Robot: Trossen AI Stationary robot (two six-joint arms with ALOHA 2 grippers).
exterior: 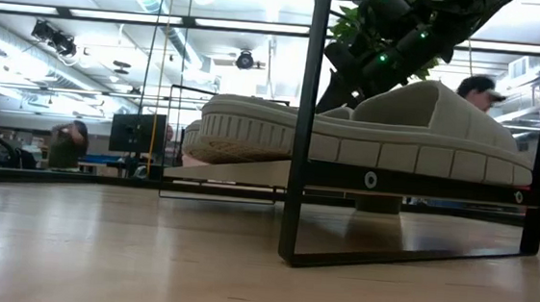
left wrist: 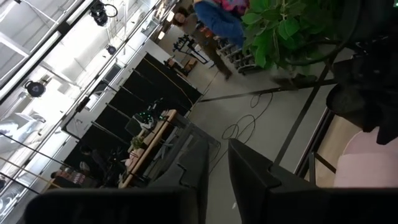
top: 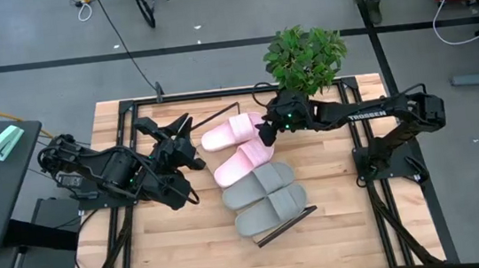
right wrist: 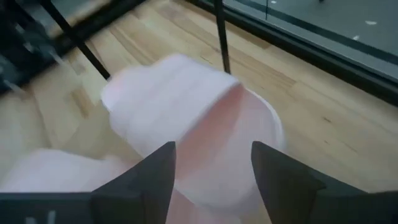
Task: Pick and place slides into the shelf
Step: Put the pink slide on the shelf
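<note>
Robotics lab in an open industrial hall. Wooden tabletop [top: 188, 237] on a black frame, grey floor with trailing cables [top: 122, 39]. Exposed ceiling with strip lights [exterior: 116, 15] and mounted cameras [exterior: 245, 60]. People seated at workstations [exterior: 68, 145] in the background. Potted plant [top: 305, 56] at the table edge.

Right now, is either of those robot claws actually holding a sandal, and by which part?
No. The right gripper hovers open over a pink slide on the shelf, not gripping it. The left gripper waits beside the shelf, holding nothing.
</note>
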